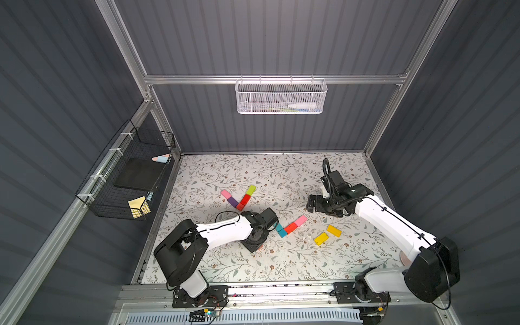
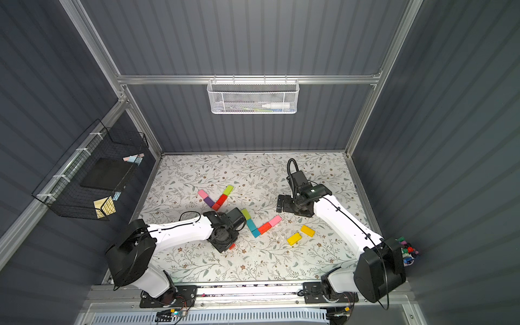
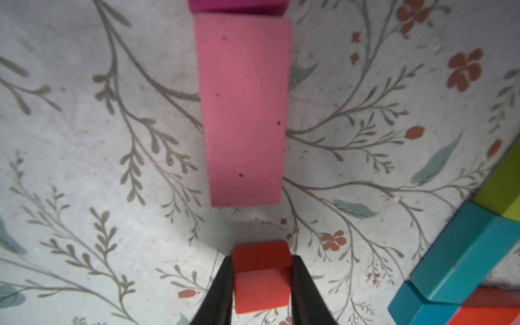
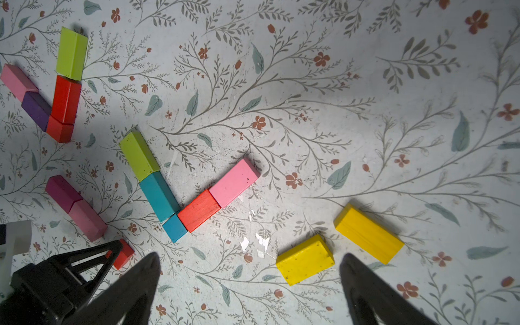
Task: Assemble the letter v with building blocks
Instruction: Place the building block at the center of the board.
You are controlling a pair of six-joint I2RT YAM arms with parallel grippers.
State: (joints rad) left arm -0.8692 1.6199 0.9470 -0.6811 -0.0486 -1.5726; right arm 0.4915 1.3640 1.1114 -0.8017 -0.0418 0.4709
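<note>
Left gripper [image 3: 261, 260]: it pinched the small red cube [image 3: 261, 281] between its two dark fingers [image 3: 222, 287], one pressed on each side.
Left gripper's place: it sat low over the table [image 1: 281, 261], between the centre and the near left corner.
Small red cube: it lay just off the short end of the pink block [image 3: 243, 112], in line with it, with a narrow strip of cloth between them. Whether it touched the table could not be told.
Pink block: it lay flat, end to end against the magenta block [image 4: 63, 192], the two forming one straight arm.
Far V [image 1: 245, 199]: it lay between the centre and the far left corner. One arm was pink then purple, the other lime then red, and a red square sat at the tip. The pieces touched.
Middle V [image 2: 250, 225]: it lay at the table's centre, just beside the left gripper. One arm was lime then teal, the other pink then red, with a small teal square at the tip.
Yellow blocks [image 1: 321, 238]: the two lay flat, just beside each other at different angles, between the middle V and the right edge.
Right gripper [image 4: 250, 267]: its jaws were spread wide and held nothing. It hung over the table toward the right edge, farther back than the yellow blocks.
</note>
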